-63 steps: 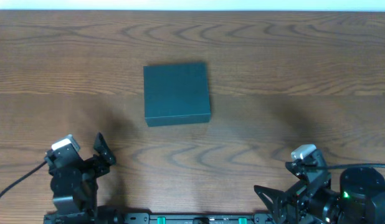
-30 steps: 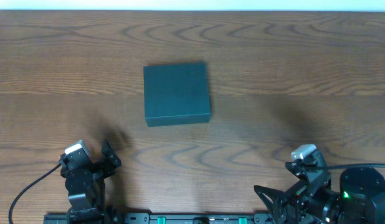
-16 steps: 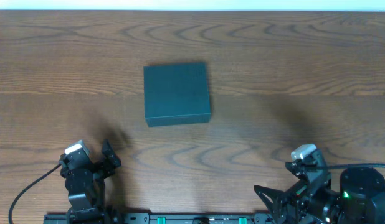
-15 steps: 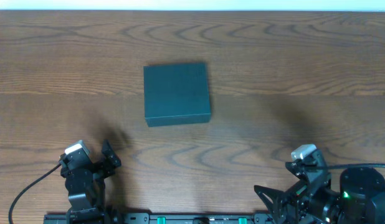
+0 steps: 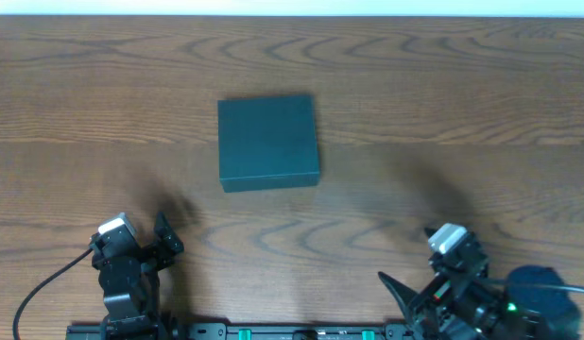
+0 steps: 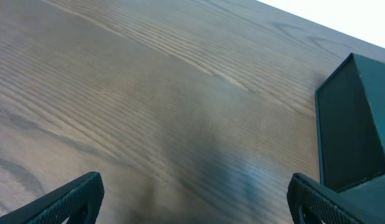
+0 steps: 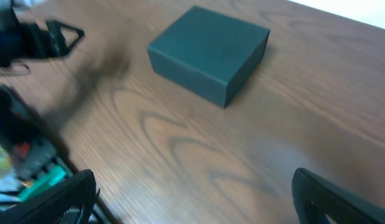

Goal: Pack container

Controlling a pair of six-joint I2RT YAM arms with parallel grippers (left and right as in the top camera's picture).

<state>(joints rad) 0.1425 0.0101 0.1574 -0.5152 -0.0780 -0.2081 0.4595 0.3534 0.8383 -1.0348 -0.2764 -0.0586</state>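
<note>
The left gripper has its two dark fingers spread wide, one tip in each lower corner of its wrist view, with only bare wood between them. The right gripper is spread just as wide and holds nothing. Both sit low at the near edge of the table, well apart from each other. The box lies flat and closed farther out on the table, well apart from both and a little left of centre.

The overhead view shows the box only as a plain top face with a thin strip of its near side. The right wrist view shows it from a corner (top and two side walls), and also takes in the left arm, blurred, at top left. The left wrist view catches just one end of the box at the right edge of the frame.

The box is dark teal, matte and sharp-edged. The table is brown wood with long, wavy grain.
</note>
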